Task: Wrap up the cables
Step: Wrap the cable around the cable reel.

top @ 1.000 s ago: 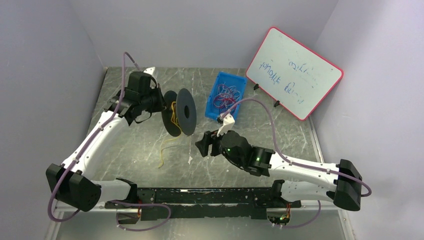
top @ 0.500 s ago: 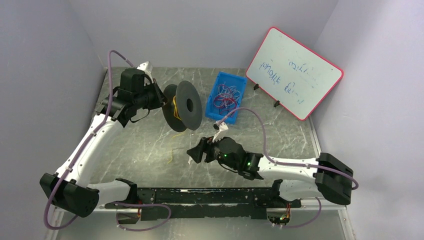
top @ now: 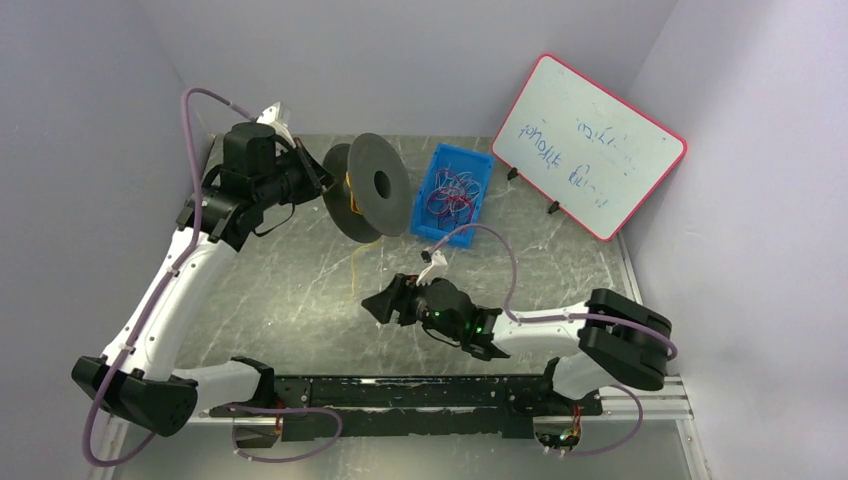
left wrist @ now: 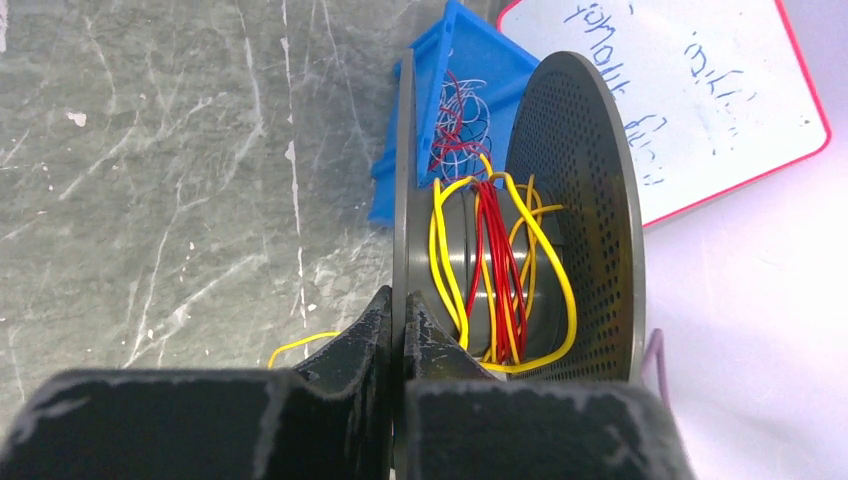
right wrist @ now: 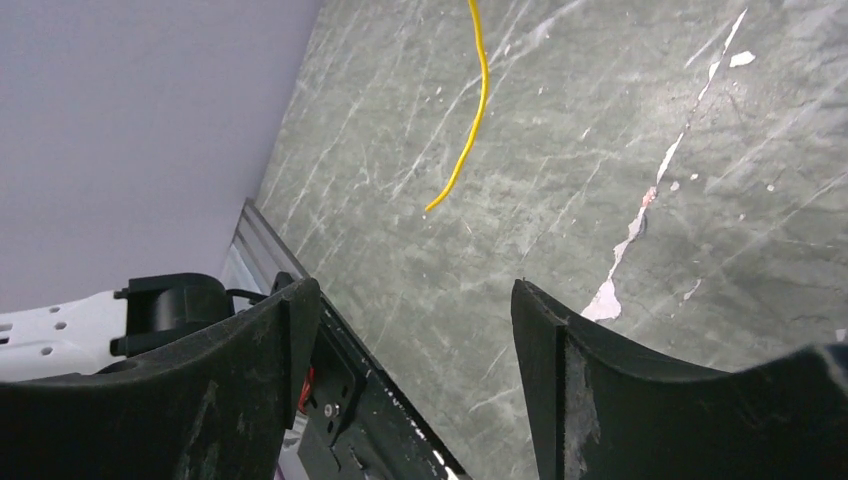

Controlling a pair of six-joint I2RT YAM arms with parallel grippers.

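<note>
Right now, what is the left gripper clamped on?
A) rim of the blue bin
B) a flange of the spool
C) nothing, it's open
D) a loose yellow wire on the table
B: the left wrist view shows the left gripper pinched shut on the thin near flange of the spool, whose hub carries red and yellow cables.
</note>
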